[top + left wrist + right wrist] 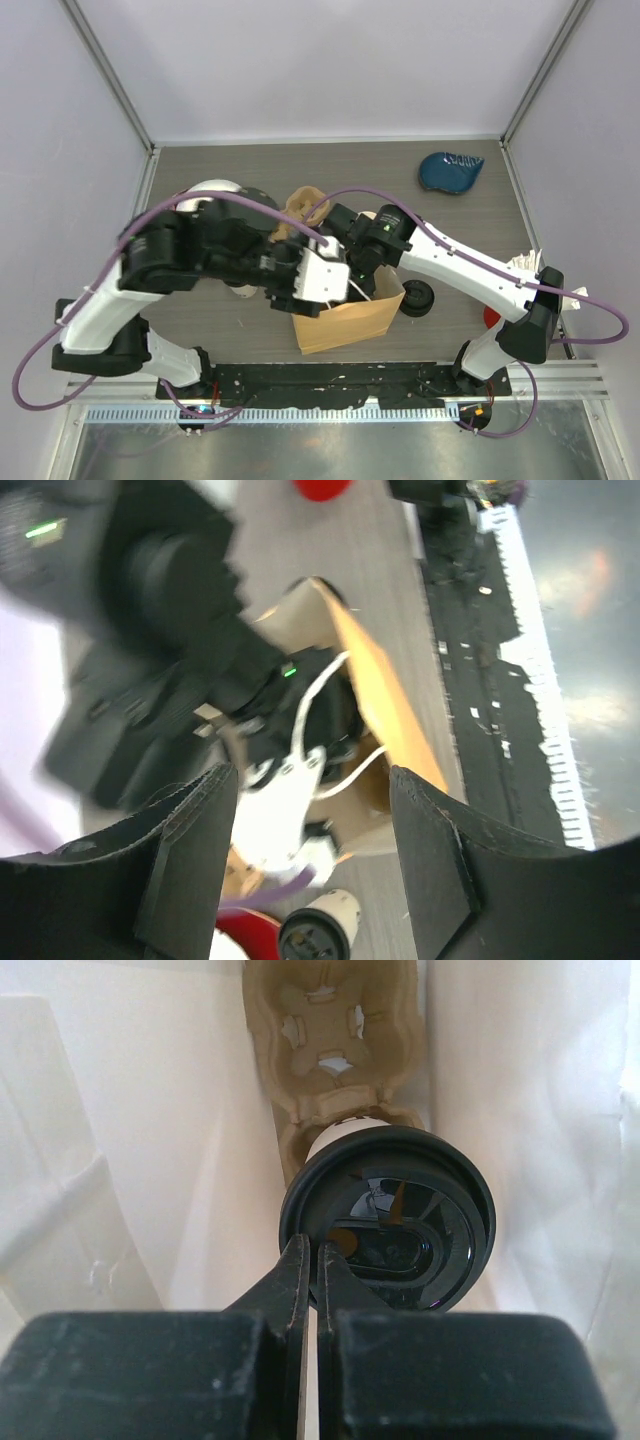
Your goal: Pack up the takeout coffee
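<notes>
My right arm reaches down into the brown paper bag (350,322) on the surface (300,175), its hand (312,1260) clenched, tips against the black lid rim of a takeout coffee cup (400,1222). The cup sits in a cardboard carrier (335,1040) inside the bag. My left hand (312,780) hangs released, fingers spread wide, high above the bag's open mouth.

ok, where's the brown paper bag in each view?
Top external: brown paper bag, lower centre.
Left wrist: the bag's tan edge runs down the middle.
Right wrist: unclear; only pale walls around the lidded cup.
Shared: white toothed strip along the near edge, top and left wrist only.
</notes>
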### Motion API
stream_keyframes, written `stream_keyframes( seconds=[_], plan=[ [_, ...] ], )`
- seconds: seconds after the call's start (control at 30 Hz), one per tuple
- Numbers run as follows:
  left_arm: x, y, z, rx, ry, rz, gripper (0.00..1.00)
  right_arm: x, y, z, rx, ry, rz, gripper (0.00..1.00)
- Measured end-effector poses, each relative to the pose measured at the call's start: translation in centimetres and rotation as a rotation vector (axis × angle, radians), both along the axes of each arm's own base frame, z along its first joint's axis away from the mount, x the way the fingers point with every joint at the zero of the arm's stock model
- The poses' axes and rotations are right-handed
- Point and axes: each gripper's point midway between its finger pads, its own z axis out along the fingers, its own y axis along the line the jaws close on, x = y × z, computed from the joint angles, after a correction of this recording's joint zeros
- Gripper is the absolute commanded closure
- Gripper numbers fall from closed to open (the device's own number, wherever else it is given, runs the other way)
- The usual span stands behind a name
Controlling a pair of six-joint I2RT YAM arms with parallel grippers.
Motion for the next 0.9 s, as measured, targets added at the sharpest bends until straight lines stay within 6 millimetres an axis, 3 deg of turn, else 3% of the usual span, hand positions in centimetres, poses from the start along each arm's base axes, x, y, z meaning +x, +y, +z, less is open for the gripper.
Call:
stream_keyframes(
  seconds=[0.1,0.2,0.23,0.33,0.57,0.7,0.8,0.83,0.9],
  plan=[
    [-1.5,-1.9,-2.6,0.079,0.045,-0.060,0.35,0.1,0.2,0.0,0.007,-0.003,-0.005,0.99],
    [-1.2,-3.9,-5.2,0.164,0.058,-0.047,0.37,0.1,0.3,0.1,0.012,-0.004,-0.008,0.99],
    [-0.8,-4.3,-5.7,0.181,0.052,-0.031,0.42,0.1,0.3,0.1,0.012,-0.004,-0.009,0.99],
    [-0.1,-4.4,-6.1,0.199,0.033,0.000,0.49,0.1,0.3,0.1,0.013,-0.004,-0.012,0.99],
    [0.0,-3.9,-6.7,0.222,0.016,-0.006,0.52,-0.1,0.0,0.5,0.032,-0.013,-0.018,0.99],
    [0.6,-3.5,-6.9,0.236,-0.013,0.013,0.60,-0.1,0.0,0.6,0.034,-0.014,-0.019,0.99],
    [1.3,-3.0,-7.4,0.262,-0.047,0.038,0.76,-0.1,-0.1,0.5,0.033,-0.013,-0.021,0.99],
    [1.6,-2.8,-7.7,0.276,-0.058,0.047,0.90,-0.2,-0.1,0.4,0.032,-0.012,-0.021,0.99],
    [2.0,-2.6,-8.3,0.301,-0.074,0.062,0.99,-0.2,-0.2,0.3,0.030,-0.011,-0.021,0.99]
  ],
)
